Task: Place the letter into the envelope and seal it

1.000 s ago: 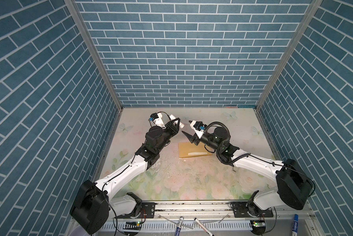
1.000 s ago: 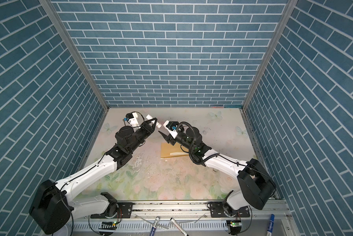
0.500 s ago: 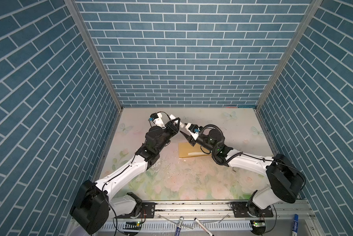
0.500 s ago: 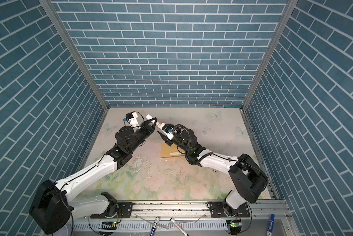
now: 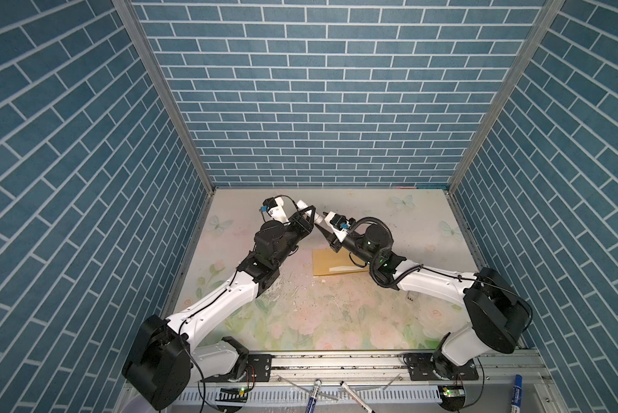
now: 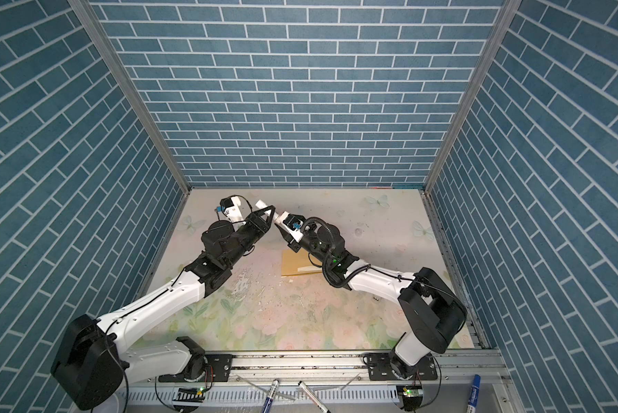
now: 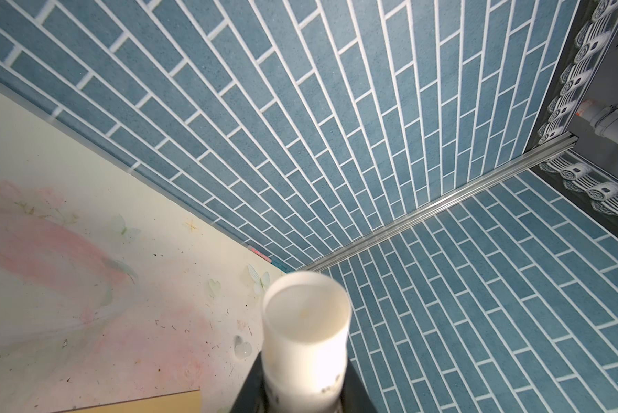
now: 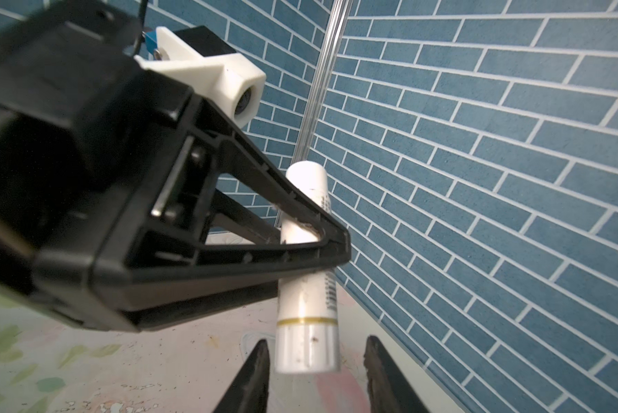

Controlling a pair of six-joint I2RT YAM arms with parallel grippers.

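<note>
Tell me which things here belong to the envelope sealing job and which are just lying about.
Part of the job:
- envelope, lying flat
- white tube, probably glue, clamped in the left gripper
- right gripper, jaws open around the tube's end past its gold band
The letter isn't clearly visible.

Lying about:
- markers on the front rail
- blue marker at its right end

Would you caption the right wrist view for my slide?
Left gripper grips a white tube; right gripper's open jaws flank its capped end.
</note>
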